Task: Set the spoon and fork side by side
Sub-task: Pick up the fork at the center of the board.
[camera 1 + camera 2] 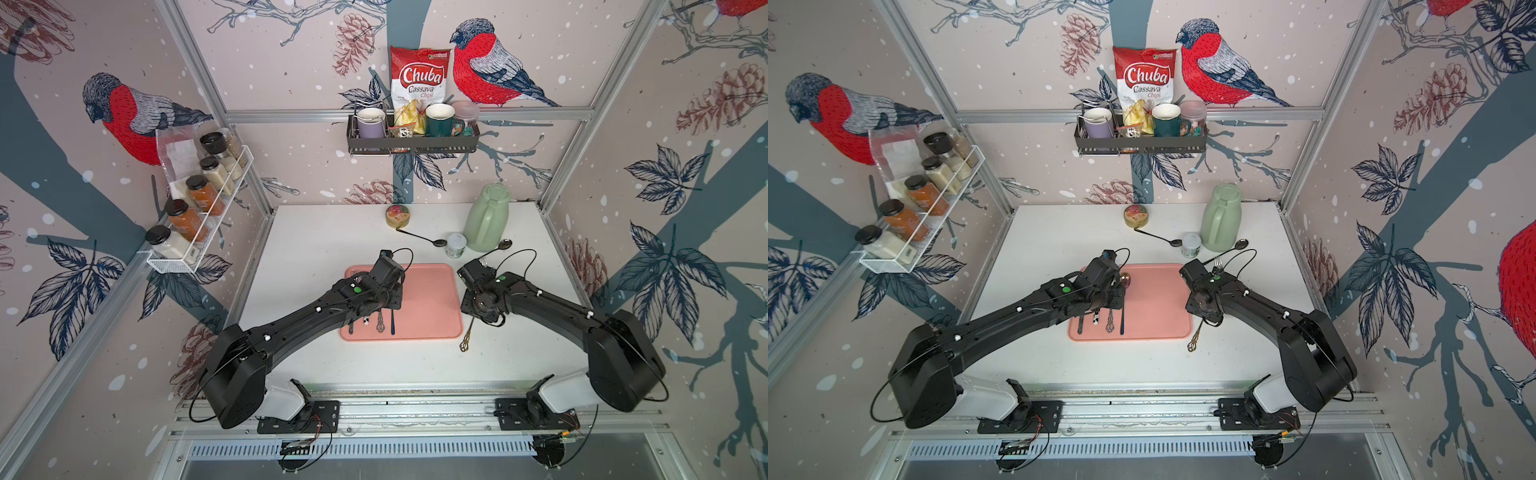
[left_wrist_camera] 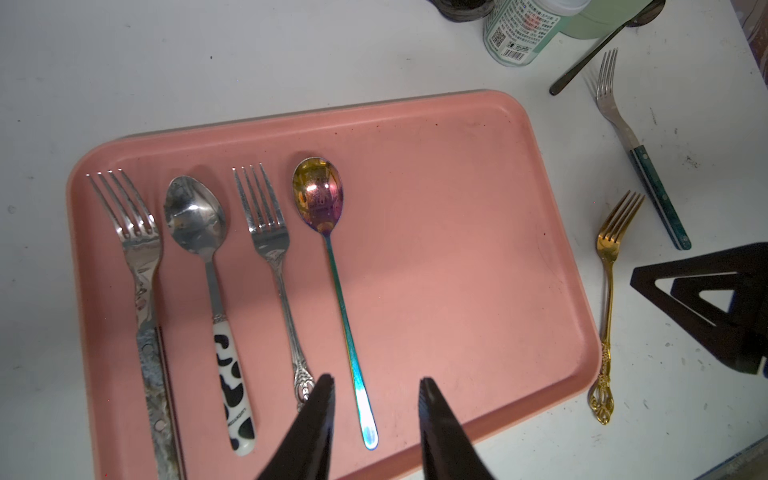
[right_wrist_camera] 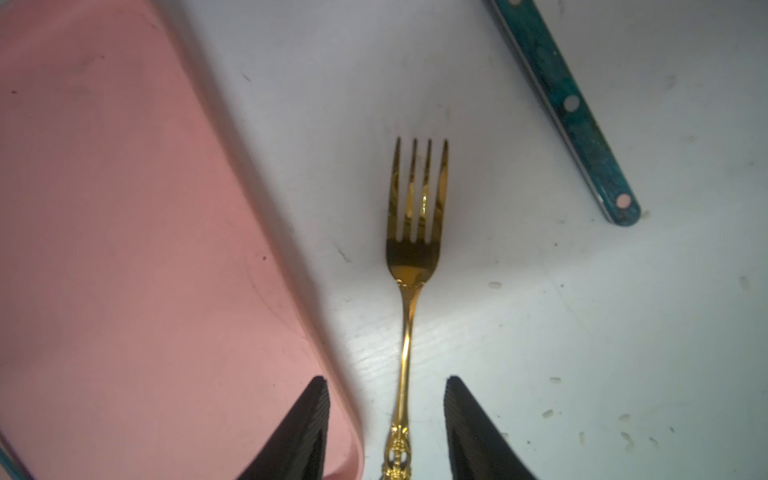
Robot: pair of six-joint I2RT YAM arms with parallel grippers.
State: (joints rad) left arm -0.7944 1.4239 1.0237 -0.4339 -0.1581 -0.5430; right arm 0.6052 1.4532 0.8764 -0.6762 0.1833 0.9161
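The pink tray [image 2: 457,249] carries a row of four pieces lying parallel, bowls and tines pointing the same way: a large silver fork [image 2: 133,232], a cow-patterned spoon [image 2: 195,216], an ornate silver fork [image 2: 266,224] and an iridescent spoon [image 2: 318,195]. The gold fork [image 3: 415,257] lies flat on the desk [image 2: 291,50] just off the tray's right edge, at a clear angle to that edge. A teal-handled fork [image 2: 652,183] lies farther from the tray. The right hand [image 3: 385,379] hangs over the gold fork's handle, parted, a finger on each side, grasping nothing. The left hand [image 2: 377,378] is likewise parted and empty over the tray's near edge, astride the iridescent spoon's handle tip. The step in hand appears to be a brief grip on the gold fork. The next move calls for descent, closure on the thin handle, and a quick release on the desk.
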